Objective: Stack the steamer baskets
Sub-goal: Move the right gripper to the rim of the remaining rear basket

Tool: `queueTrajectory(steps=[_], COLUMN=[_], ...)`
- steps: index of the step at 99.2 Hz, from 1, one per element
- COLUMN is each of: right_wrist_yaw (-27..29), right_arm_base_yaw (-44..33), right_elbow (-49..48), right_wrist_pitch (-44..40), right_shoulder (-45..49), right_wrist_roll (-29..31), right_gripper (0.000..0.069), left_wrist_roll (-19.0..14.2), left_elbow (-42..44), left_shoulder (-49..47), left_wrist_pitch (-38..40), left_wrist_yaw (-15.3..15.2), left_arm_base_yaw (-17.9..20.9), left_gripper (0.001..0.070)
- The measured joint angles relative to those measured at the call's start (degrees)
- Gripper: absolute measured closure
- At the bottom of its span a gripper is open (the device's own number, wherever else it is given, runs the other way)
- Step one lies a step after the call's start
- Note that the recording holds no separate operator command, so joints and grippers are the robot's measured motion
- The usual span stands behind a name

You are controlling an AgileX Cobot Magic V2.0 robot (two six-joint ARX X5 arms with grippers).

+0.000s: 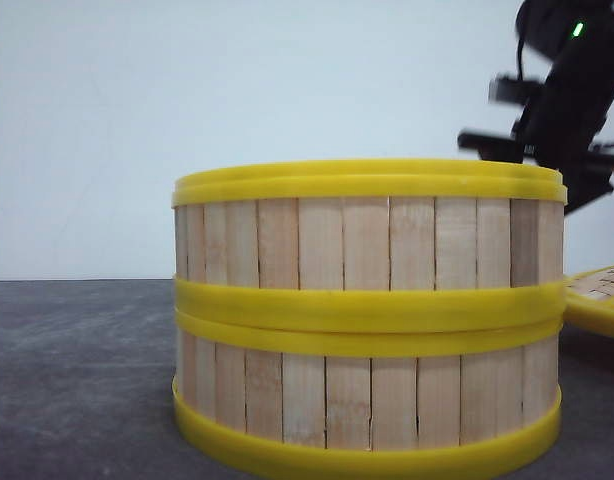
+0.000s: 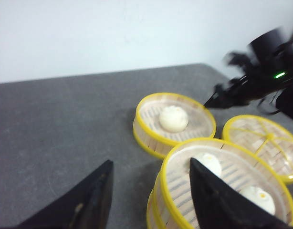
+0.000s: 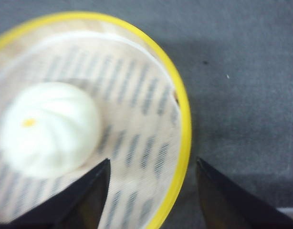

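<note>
Two steamer baskets stand stacked close in front of the front camera, the upper basket [image 1: 367,245] on the lower basket [image 1: 367,400]. In the left wrist view the stack [image 2: 177,191] holds white buns. My left gripper [image 2: 150,161] is open above its rim, one finger over the inside and one over the table. A third steamer basket [image 2: 146,138] with one bun [image 2: 173,118] sits apart, farther back. My right gripper [image 3: 152,160] hangs open over that basket, straddling its yellow rim [image 3: 182,109], with the bun [image 3: 48,126] beside one finger.
A flat yellow-rimmed lid [image 2: 266,143] lies to the right of the baskets, also visible as the lid [image 1: 599,300] at the front view's right edge. The right arm [image 1: 562,100] rises behind the stack. Dark grey tabletop [image 2: 65,124] spreads to the left, with a white wall behind.
</note>
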Motion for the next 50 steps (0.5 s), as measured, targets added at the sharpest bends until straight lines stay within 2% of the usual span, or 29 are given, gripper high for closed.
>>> queueTrajectory(steps=[13,28,50], right_wrist_yaw=[2.8,3.2,3.5], right_arm_base_yaw=[-0.3,-0.6,-0.6], right_elbow=[1.2,1.3,1.3], right_wrist_pitch=[1.0,2.1,2.7], right_shoulder=[3.3,5.2,6.1], right_wrist_roll=[0.1,1.8,3.4], right_gripper=[0.0349,0.037,0.053], left_wrist_roll=[-0.2,-0.3,-0.3], left_elbow=[0.0,0.0,0.0], left_shoulder=[-2.6,-4.0,-4.1], left_wrist_pitch=[-2.2,-4.9,-7.0], left_wrist_yaw=[0.0,0.0,0.0], left_arm_base_yaw=[0.0,0.0,0.0], left_gripper=[0.0411,0.0411,0.0411])
